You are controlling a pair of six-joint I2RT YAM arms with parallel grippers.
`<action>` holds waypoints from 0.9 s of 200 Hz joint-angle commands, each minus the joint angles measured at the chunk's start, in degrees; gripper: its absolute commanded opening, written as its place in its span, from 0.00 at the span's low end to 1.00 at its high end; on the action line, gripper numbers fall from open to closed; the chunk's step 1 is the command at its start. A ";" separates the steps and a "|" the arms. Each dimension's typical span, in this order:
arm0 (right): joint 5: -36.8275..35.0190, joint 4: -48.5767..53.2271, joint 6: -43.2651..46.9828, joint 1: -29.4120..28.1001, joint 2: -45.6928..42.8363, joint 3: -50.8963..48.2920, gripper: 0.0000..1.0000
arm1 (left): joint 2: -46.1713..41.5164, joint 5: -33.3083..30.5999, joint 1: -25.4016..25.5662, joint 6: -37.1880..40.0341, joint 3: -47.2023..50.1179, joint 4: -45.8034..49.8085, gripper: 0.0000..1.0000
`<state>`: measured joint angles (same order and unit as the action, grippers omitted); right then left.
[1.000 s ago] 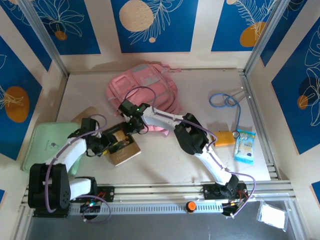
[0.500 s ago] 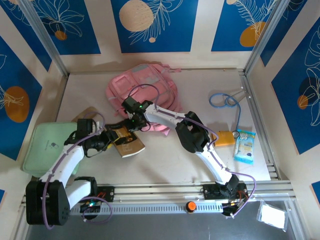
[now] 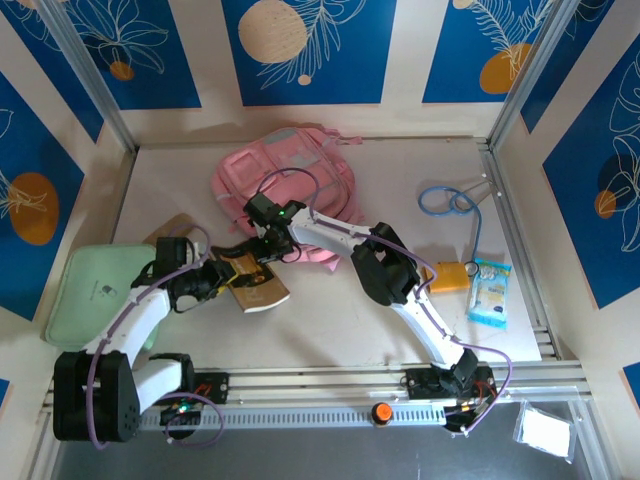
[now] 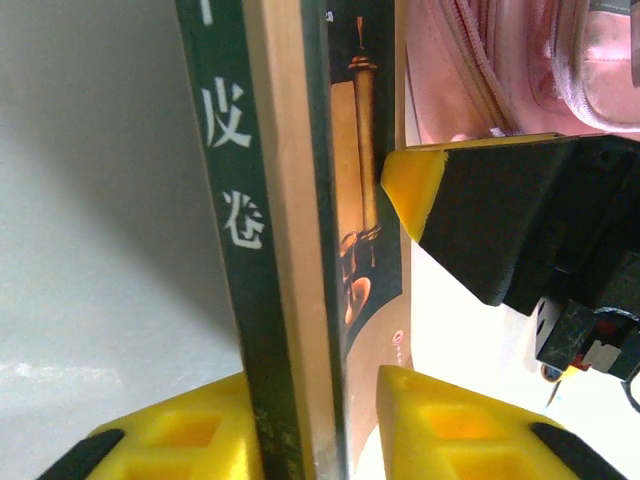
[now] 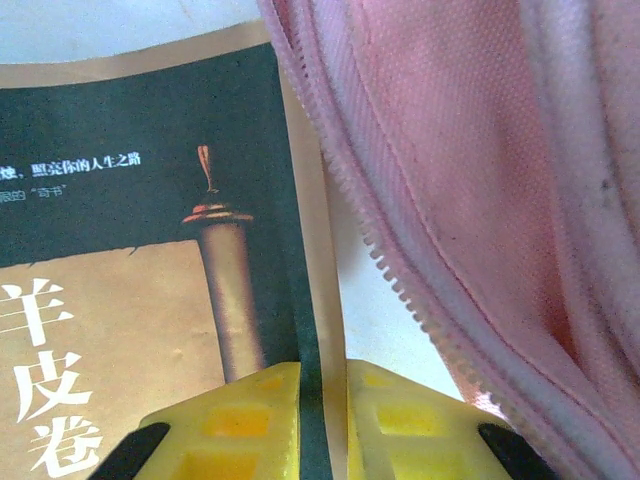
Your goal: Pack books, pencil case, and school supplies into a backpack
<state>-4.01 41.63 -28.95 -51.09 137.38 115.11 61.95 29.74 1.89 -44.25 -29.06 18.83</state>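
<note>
Two end effectors are sharing one book [image 3: 258, 285]. The left end effector [image 4: 320, 420] is pinching it across the spine end, fingers pressing on both faces. The right end effector [image 5: 322, 400] is nipping the thin cover edge nearest the backpack [image 3: 290, 175], fingers almost together. Book is sitting tilted at centre-left of the desk [image 3: 320, 320], its far corner just beside the backpack's front edge; in the right wrist view the zipper line is running right next to it.

Handling guess: thin paperback, light, cover looking glossy so likely slippery. It is probably going to bend if held by one corner, and a lone cover edge may peel open. Spine side is looking like the stiffest place to hold, so the left grip is the safer one. Backpack is soft fabric, lying flat, mouth likely sagging shut, so something is probably needing to hold the opening wide before the book goes in spine first.
</note>
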 commanded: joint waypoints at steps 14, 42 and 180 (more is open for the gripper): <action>1.58 2.58 -0.58 -0.70 2.53 -2.92 0.17 | 0.16 -0.55 0.22 0.99 -0.45 -2.71 0.22; 3.09 1.98 -0.60 -0.44 -0.54 -0.93 0.20 | 0.09 -4.96 0.22 3.95 -2.69 1.98 0.10; 7.06 -38.04 -15.52 12.25 -43.30 -44.58 0.70 | -2.74 -3.39 1.68 -0.35 -21.89 -11.75 0.00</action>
<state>-0.23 13.93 -38.46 -41.25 98.13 77.41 56.45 20.10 2.39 -37.26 -49.28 25.85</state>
